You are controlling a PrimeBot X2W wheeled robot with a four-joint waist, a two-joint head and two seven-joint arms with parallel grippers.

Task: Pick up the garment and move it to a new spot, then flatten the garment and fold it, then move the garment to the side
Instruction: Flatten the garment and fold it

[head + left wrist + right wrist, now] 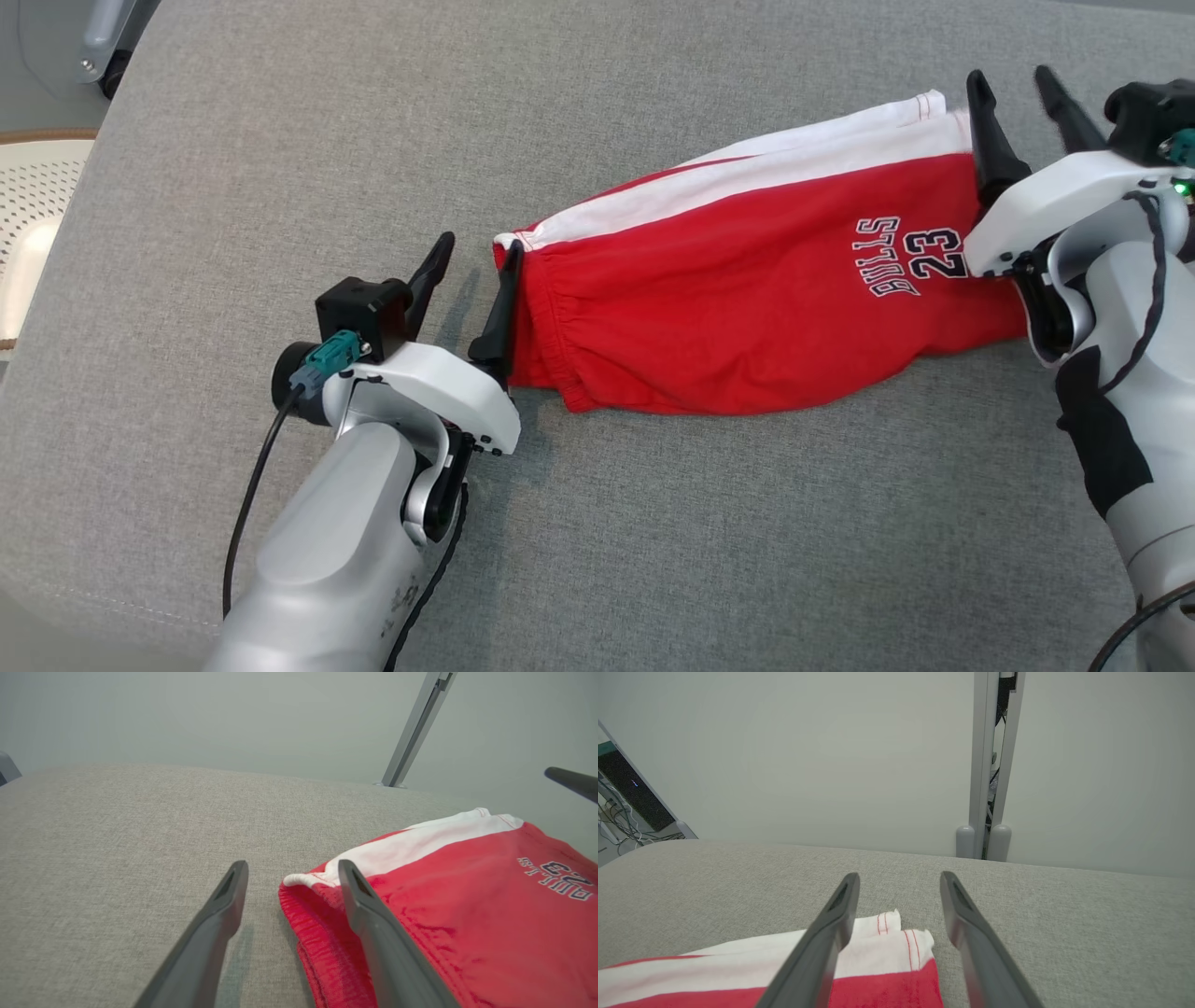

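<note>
The garment point(747, 289) is a pair of red shorts with a white side stripe and "BULLS 23" print, lying folded on the grey cloth surface. My left gripper point(476, 257) stands open at the waistband end; one finger rests against the elastic edge, the other over bare cloth. In the left wrist view the waistband point(308, 924) lies between and under the spread fingers of the left gripper point(292, 870). My right gripper point(1013, 89) is open at the leg-hem end. The right wrist view shows the white hem point(896, 933) between the spread fingers of the right gripper point(899, 879), nothing clamped.
The grey padded surface point(280, 140) stretches wide to the left and front of the shorts. A white perforated item point(37, 205) sits off its left edge. A pale wall with a metal post point(987, 765) rises behind the far edge.
</note>
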